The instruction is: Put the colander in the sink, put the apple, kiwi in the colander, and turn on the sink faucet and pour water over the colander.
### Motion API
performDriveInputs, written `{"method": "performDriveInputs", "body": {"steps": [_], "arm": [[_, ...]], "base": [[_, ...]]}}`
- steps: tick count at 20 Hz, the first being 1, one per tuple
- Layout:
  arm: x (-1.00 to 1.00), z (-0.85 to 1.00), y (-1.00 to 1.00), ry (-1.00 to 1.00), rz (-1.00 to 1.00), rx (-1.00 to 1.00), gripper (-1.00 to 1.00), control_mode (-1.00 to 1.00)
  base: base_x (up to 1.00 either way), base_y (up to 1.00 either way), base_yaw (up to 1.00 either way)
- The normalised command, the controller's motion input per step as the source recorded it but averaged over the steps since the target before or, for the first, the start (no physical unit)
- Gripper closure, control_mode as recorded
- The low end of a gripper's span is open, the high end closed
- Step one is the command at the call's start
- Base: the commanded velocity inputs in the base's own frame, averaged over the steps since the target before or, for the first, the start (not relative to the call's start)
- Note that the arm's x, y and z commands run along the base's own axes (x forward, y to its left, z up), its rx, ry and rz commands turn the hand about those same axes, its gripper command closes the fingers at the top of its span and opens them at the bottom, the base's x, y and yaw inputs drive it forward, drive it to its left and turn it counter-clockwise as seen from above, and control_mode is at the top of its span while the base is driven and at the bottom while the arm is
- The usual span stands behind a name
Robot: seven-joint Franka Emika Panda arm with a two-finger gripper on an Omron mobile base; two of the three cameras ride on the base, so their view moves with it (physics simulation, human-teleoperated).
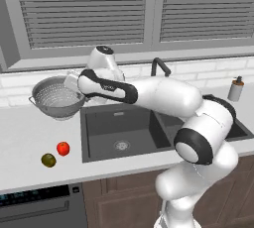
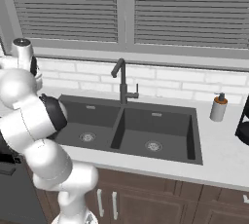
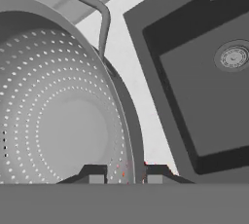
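Pincer (image 3: 125,178) clamped narrowly across the rim of the colander (image 1: 57,96), one finger inside the bowl, one outside; the bowl appears lifted and tilted just left of the sink (image 1: 121,133), though clearance above the counter (image 1: 25,138) is hard to judge. Risk: a thin rim hold may let the bowl pivot or slip, or strike the sink's edge during transfer. Apple (image 1: 63,148) and kiwi (image 1: 48,160) lie below-left of the pincer on the pale counter; sink faucet (image 2: 121,84) stands beyond, beneath shuttered windows (image 2: 185,9).
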Motion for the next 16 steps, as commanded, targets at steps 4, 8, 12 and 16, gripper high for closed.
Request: {"method": "performDriveInputs", "body": {"steps": [4,8,12,16], "arm": [[-0.06,0.16,-0.53,0.05,-0.10,-0.25,1.00,-1.00],[0.00,0.00,-0.36,0.03,-0.13,-0.35,1.00,-1.00],[0.06,-0.06,-0.28,0.07,-0.06,-0.27,1.00,-1.00],[0.20,-0.19,-0.37,0.03,0.00,-0.01,1.00,-1.00]], "base": [[0.00,0.00,0.00],[0.00,0.00,0.00],[0.00,0.00,0.00],[0.00,0.00,0.00]]}}
